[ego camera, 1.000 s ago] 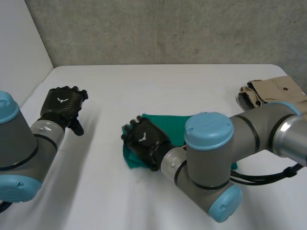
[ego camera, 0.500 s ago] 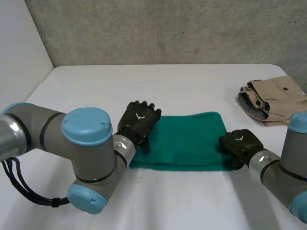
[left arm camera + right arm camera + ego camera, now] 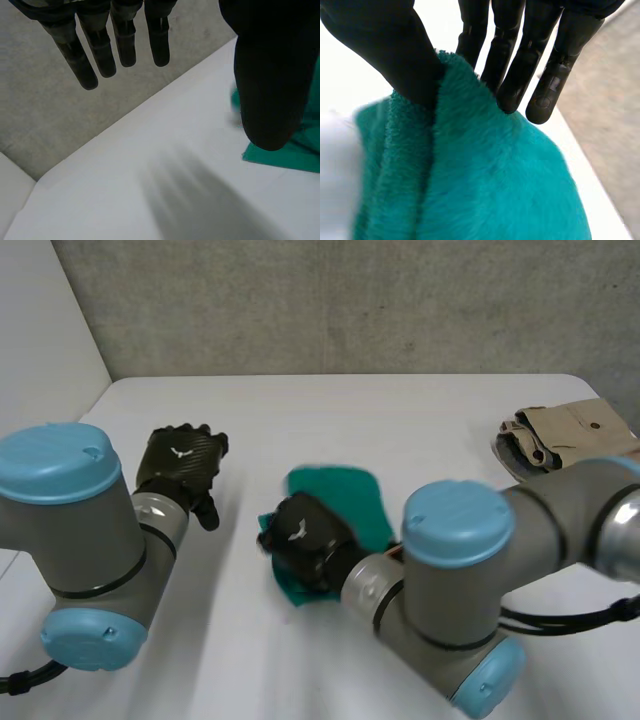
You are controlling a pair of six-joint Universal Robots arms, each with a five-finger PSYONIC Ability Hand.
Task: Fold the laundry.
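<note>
The towel (image 3: 342, 502) is pinched between thumb and fingers of the right hand (image 3: 301, 536), in the middle of the table (image 3: 400, 410). The left hand (image 3: 181, 459) is relaxed and empty, left of it. Probably the edges should be matched before release.

A teal plush towel (image 3: 345, 502) is seen bunched and doubled over itself near the middle of the white table (image 3: 400, 420), one edge pinched between thumb and fingers of the right hand (image 3: 303, 535). A beige folded garment (image 3: 570, 435) is laid well apart, by the right edge.
</note>
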